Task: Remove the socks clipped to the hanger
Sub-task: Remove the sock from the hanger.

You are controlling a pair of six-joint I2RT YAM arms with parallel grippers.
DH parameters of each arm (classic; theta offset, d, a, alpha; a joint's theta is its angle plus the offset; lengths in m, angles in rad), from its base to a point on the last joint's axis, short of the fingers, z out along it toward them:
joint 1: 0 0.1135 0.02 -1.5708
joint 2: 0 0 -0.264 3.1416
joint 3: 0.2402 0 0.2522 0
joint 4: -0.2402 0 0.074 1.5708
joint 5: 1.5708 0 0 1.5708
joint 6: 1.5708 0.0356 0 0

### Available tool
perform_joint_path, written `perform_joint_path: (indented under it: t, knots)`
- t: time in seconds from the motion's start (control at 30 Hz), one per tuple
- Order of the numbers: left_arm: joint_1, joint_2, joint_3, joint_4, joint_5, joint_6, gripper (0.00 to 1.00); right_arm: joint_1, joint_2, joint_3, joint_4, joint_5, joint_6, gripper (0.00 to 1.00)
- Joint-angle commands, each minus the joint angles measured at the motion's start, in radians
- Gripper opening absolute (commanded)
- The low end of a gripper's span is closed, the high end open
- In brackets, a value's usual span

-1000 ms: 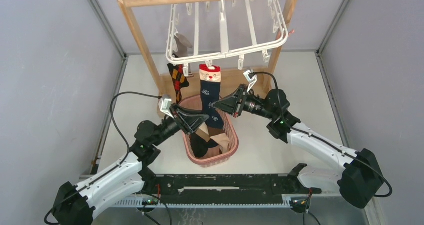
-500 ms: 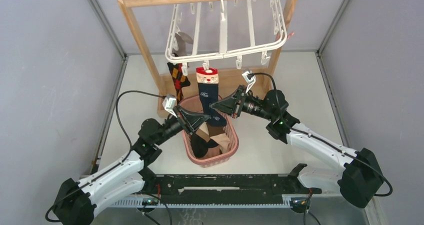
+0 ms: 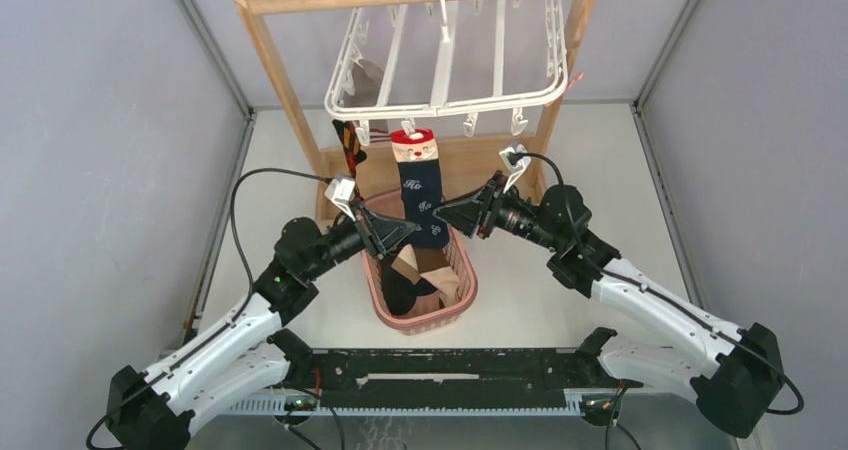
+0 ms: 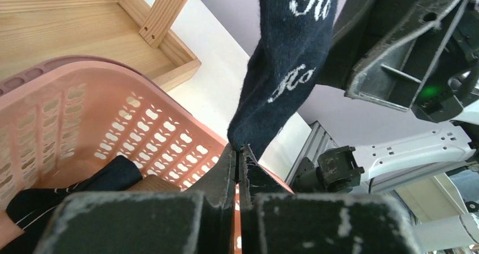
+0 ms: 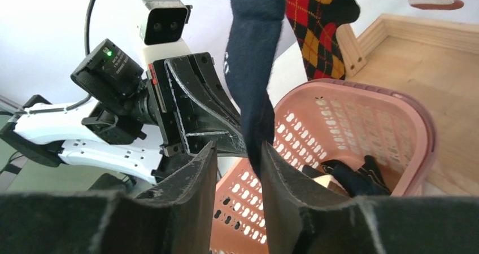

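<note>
The white hanger hangs from a wooden rack. A navy sock with a Santa cuff is clipped at its front edge and hangs over the pink basket. A red-yellow argyle sock is clipped at the left, and a grey sock behind it. My left gripper is shut, pinching the navy sock's toe. My right gripper is open, with the navy sock's lower end in its gap, against the right finger. The argyle sock shows beyond.
The wooden rack has a base board behind the basket. Several socks lie in the basket. Grey walls close in left, right and back. The two grippers nearly meet at the sock.
The hanger has turned, lifting the navy sock slightly. My right gripper has drawn back to the right. My left arm has shifted, its tips staying at the sock's toe.
</note>
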Motion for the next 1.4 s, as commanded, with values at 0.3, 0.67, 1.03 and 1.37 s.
perform_joint_path:
  t: [0.3, 0.67, 1.03, 1.37]
  knots:
    - [0.046, 0.014, 0.198, -0.232, 0.037, 0.062, 0.0, 0.15, -0.172, 0.043, -0.104, 0.295, -0.257, 0.55]
    - [0.052, -0.036, 0.197, -0.295, 0.024, 0.057, 0.0, 0.25, -0.108, 0.191, -0.131, 0.408, -0.405, 0.58]
    - [0.054, -0.07, 0.205, -0.349, 0.006, 0.052, 0.0, 0.287, 0.07, 0.397, -0.125, 0.532, -0.434, 0.48]
    - [0.055, -0.095, 0.22, -0.377, 0.006, 0.062, 0.0, 0.28, 0.184, 0.493, -0.096, 0.578, -0.442, 0.48]
